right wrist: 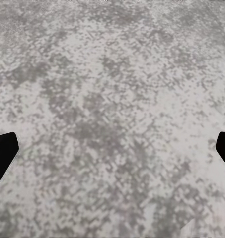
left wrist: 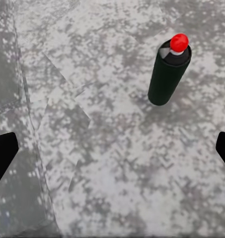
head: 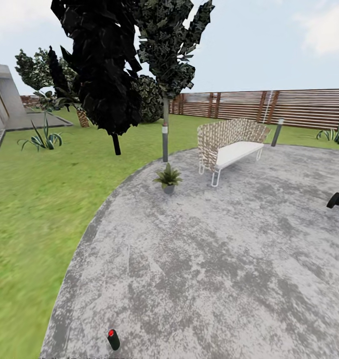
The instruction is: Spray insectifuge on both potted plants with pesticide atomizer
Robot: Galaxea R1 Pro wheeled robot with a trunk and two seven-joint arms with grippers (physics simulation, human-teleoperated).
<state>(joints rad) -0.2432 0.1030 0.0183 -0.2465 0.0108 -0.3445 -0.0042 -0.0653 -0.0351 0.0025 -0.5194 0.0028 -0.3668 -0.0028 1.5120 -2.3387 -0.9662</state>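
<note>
Left gripper [left wrist: 112, 148] fingertips spread wide, holding nothing, over mottled grey stone patio [left wrist: 92, 163]. Right gripper [right wrist: 112, 148] likewise spread wide, empty, above bare stone. Pesticide atomizer [left wrist: 169, 72] upright on patio near its lawn-side edge, dark body, red top, clear of left fingers, ahead of them. Farther on, one potted plant [head: 168, 177] standing at patio's far edge beside lawn [head: 35, 199]. Woven bench [head: 229, 144] just beyond, on far patio edge. Dark trees [head: 104, 65] and slatted wooden fence [head: 289, 107] at back.

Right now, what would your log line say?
spray bottle: upright on stone patio, ungrasped | left jaws: open, empty | right jaws: open, empty | one potted plant ahead
</note>
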